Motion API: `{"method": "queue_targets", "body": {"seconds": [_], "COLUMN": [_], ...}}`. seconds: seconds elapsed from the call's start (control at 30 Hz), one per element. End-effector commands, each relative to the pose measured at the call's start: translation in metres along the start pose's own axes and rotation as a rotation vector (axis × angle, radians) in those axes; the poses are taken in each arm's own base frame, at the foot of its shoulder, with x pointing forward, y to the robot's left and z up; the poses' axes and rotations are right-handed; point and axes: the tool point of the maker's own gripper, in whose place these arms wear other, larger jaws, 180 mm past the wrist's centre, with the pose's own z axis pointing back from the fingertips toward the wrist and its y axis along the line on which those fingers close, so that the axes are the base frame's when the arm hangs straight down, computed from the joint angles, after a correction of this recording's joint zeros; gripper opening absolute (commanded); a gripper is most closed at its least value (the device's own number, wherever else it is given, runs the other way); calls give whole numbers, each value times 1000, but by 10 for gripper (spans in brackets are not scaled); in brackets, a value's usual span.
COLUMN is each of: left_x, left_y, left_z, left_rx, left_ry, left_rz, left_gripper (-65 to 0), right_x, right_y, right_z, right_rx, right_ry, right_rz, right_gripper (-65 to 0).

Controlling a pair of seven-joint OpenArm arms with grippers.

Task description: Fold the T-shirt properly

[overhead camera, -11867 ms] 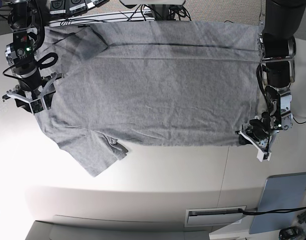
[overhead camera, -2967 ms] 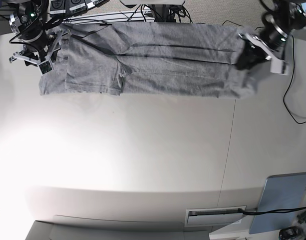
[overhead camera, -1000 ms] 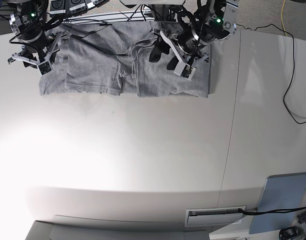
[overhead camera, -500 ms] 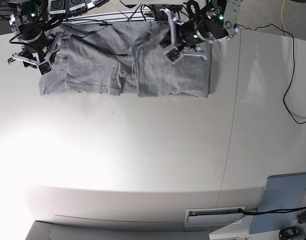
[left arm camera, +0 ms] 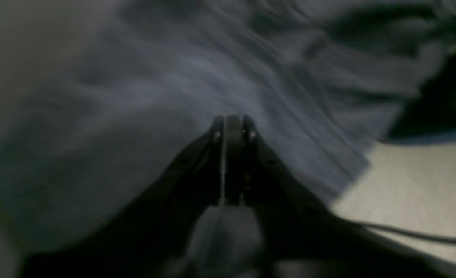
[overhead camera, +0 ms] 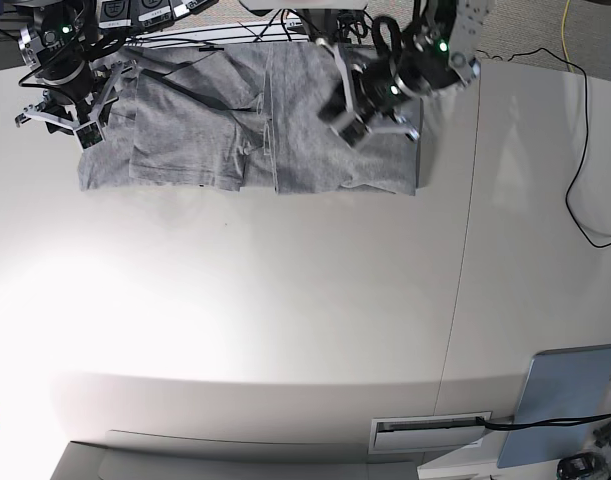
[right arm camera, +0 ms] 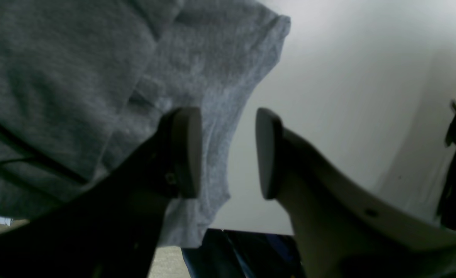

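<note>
T-shirt (overhead camera: 315, 150) heather grey, partly folded, layered, edges uneven, left side wrinkled

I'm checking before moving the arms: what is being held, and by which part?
Nothing appears held. The right gripper stands open beside the grey T-shirt; the left gripper is over it, with no cloth visibly pinched.
</note>
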Motion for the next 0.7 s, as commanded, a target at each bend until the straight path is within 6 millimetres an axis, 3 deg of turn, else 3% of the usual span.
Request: {"method": "queue_targets", "body": {"seconds": [0.0,0.1,0.17,0.3,0.43,0.53,0.67], "left_x": [11,16,21,29,32,34,34], "left_y": [4,18,25,31,29,28,27], "left_z": [3,8,11,16,16,16,17], "left_rx": [10,38,46,43,30,20,15], "left_ry": [-45,-66,-99,-155,-167,-175,-178], "left_rz": [-2,18,46,87,91,100,104], "left_gripper": [-511,-358,-349,-349,-349,-349,-349], "right_x": [5,1,-3,-15,-39,-58,-58], "right_y": [-18,-49,-64,-77,-74,-58,-42], "right_z": [5,11,16,22,14,3,-11], "right_rx": [-53,-110,-106,-57,26,130,274], "right_ry": [-18,-28,-41,-75,-51,-17,-19], "right_rz": [2,-89,-146,-289,-399,-497,-606], "right_gripper": [-418,-417,-388,-264,-234,-234,-234]}}
